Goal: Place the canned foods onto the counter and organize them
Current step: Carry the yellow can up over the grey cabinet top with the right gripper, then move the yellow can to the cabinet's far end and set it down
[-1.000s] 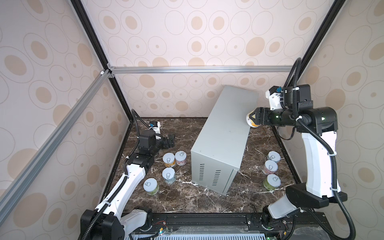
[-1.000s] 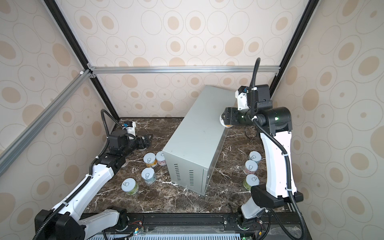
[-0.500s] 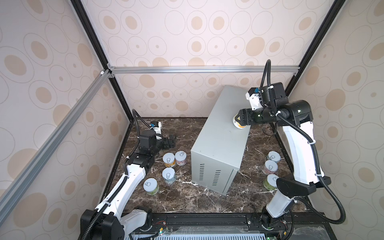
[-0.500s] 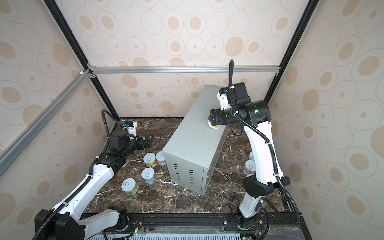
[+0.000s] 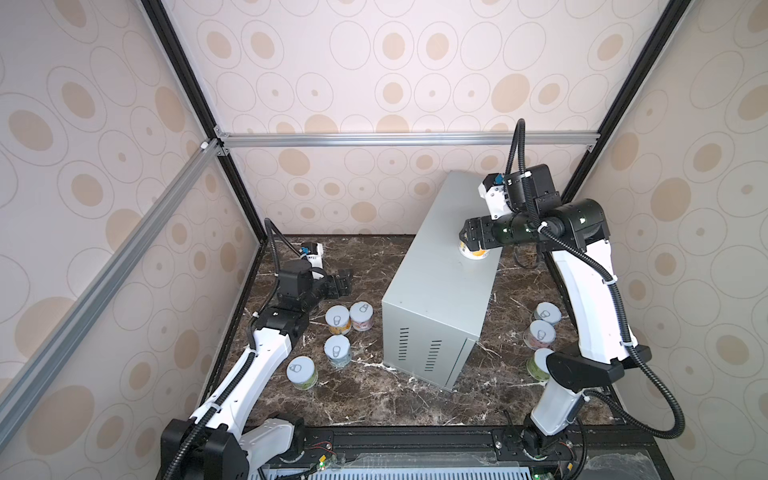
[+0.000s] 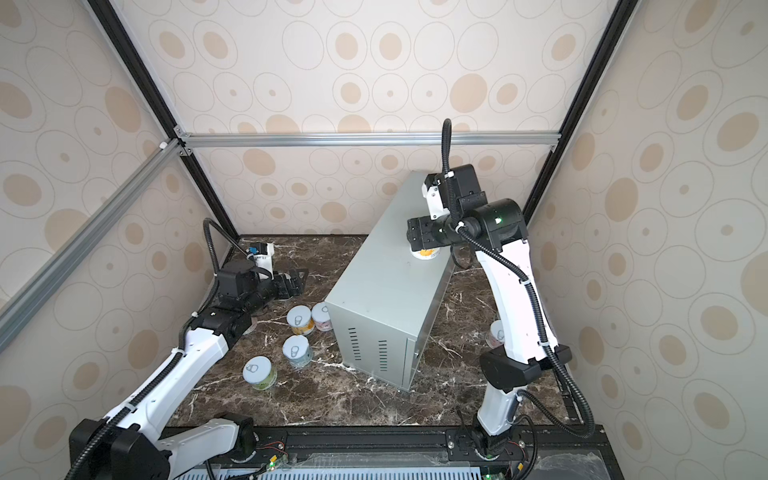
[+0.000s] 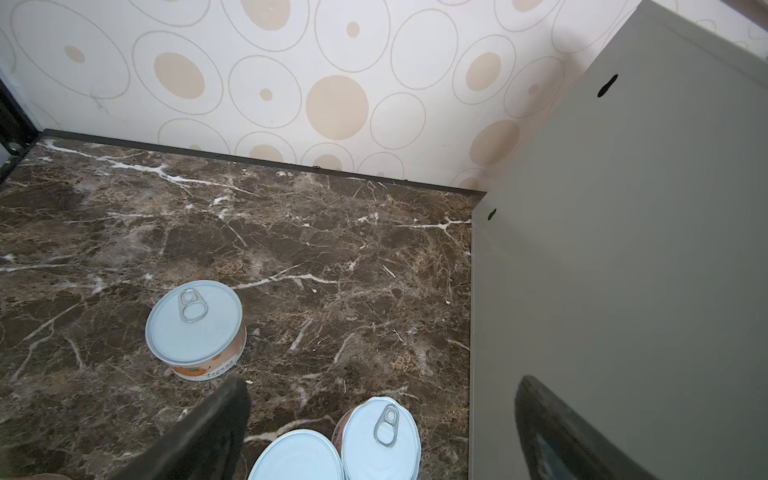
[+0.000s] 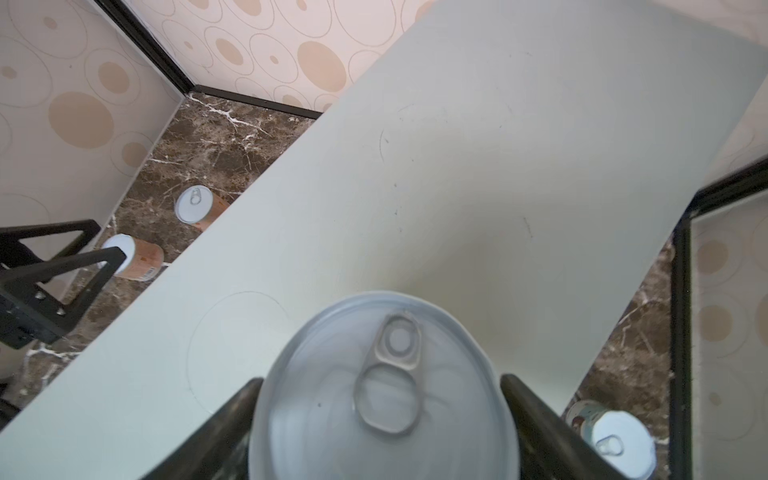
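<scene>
Right wrist view: 1 can (image 8: 386, 415) is set on the worktop (image 8: 457, 166) within the right pincer (image 8: 381, 378), grip unclear; at least 7 cans (image 5: 337, 320) are left unplaced.

desk (image 5: 432, 274): tall grey metal box, flat top, slots on near end | orange can (image 5: 475, 252): upright on desk top, near its right edge | yellow can (image 5: 337, 320) and pink can (image 5: 361, 316) side by side, blue can (image 5: 337, 351), green can (image 5: 301, 372): upright, left of desk | three more cans (image 5: 539, 333): upright in a row, right of desk
</scene>
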Robot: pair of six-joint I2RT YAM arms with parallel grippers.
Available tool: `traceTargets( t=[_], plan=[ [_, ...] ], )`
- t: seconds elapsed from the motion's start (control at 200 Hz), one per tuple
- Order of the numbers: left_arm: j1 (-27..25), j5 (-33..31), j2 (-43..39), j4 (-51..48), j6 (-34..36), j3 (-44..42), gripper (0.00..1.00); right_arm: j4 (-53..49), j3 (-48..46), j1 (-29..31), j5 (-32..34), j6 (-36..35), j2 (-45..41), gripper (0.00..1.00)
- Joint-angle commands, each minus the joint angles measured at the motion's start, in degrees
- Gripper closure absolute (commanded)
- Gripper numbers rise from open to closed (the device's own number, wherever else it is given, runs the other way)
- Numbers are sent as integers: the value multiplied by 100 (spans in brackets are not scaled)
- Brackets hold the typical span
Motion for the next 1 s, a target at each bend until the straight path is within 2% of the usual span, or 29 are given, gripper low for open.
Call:
traceTargets(
  t=[0.0,0.105,0.21,0.435,0.62,0.84,0.995],
  plan=[
    [-32,97,-41,107,-40,101,1,176,-133,123,152,-34,-103,3],
    [-36,82,-94,133,-48,66,1,517,-659,180,243,-29,-443,0],
    [-34,64,-105,141,-48,58,1,865,-1134,180,248,-16,-854,1],
    [-32,84,-97,211,-95,8,1,2002,-2998,188,119,-10,-2080,1],
    [-35,56,-110,259,-109,-38,1,2985,-4149,187,83,27,-2787,1],
    [-45,17,-115,317,-83,-102,1,3601,-4537,188,-12,148,-2855,1],
    [-58,-94,-114,251,-12,-70,1,3677,-4441,183,161,352,-2641,8]
  ],
)
